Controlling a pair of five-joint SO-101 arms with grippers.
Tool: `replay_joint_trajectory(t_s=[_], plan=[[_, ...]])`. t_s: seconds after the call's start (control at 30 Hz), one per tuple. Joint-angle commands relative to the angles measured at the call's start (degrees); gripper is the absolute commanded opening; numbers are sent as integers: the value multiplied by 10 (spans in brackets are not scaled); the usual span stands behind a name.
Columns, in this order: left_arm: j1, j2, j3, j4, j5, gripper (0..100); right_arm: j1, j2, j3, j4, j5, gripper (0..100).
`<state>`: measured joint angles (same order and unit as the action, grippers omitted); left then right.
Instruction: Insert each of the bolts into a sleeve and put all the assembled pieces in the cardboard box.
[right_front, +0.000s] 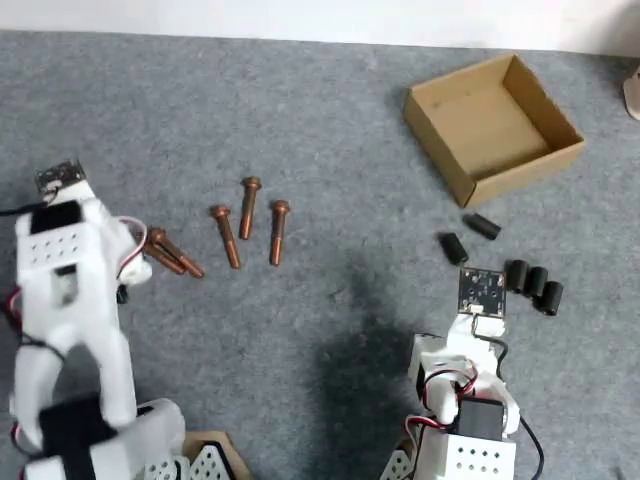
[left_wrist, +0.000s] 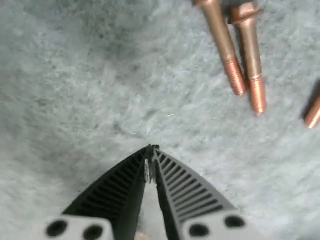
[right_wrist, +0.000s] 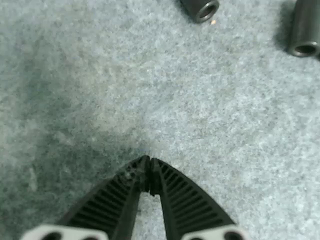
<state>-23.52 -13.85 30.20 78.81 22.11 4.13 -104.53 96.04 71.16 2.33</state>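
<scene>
Several copper bolts lie loose on the grey felt; three (right_front: 250, 225) fan out mid-table and two more (right_front: 172, 252) lie beside my left arm (right_front: 65, 290). In the left wrist view those two bolts (left_wrist: 235, 55) rest side by side just beyond my left gripper (left_wrist: 151, 150), which is shut on nothing. Several black sleeves (right_front: 535, 283) lie scattered below the empty cardboard box (right_front: 545, 160). My right gripper (right_wrist: 149, 161) is shut and empty, hovering over bare felt short of two sleeves (right_wrist: 200, 9), (right_wrist: 304, 30).
The box stands at the far right, with its open top facing up. My right arm (right_front: 470, 390) sits at the near edge, its shadow falling on the felt to its left. A further bolt tip (left_wrist: 312, 112) shows at the left wrist view's edge.
</scene>
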Motion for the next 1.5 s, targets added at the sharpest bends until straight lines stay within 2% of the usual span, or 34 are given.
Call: replay_joint_trajectory(t_s=[0.0, 0.13, 0.33, 0.4, 0.53, 0.87, 0.97, 1.33, 1.47], plan=[[24, 41, -65, -26, 55, 11, 4, -7, 57, -1, 1, 6], [24, 90, -108, -39, 91, 32, 4, -7, 57, 0, 1, 6], [27, 147, -140, -85, 142, 223, 4, -7, 57, 0, 1, 6], [25, 172, -149, -104, 160, 250, 4, -7, 57, 0, 1, 6], [23, 236, -182, -131, 168, 217, 4, -7, 57, 0, 1, 6], [-22, 369, -280, -131, 178, 6, 6, -7, 57, 0, 1, 6], [-33, 385, -285, -130, 210, 11, 6, -7, 57, 0, 1, 6], [-14, 385, -287, -126, 205, 14, 7, -7, 57, 0, 1, 6], [20, 378, -331, -59, 179, 14, 7, -7, 57, 0, 1, 6]])
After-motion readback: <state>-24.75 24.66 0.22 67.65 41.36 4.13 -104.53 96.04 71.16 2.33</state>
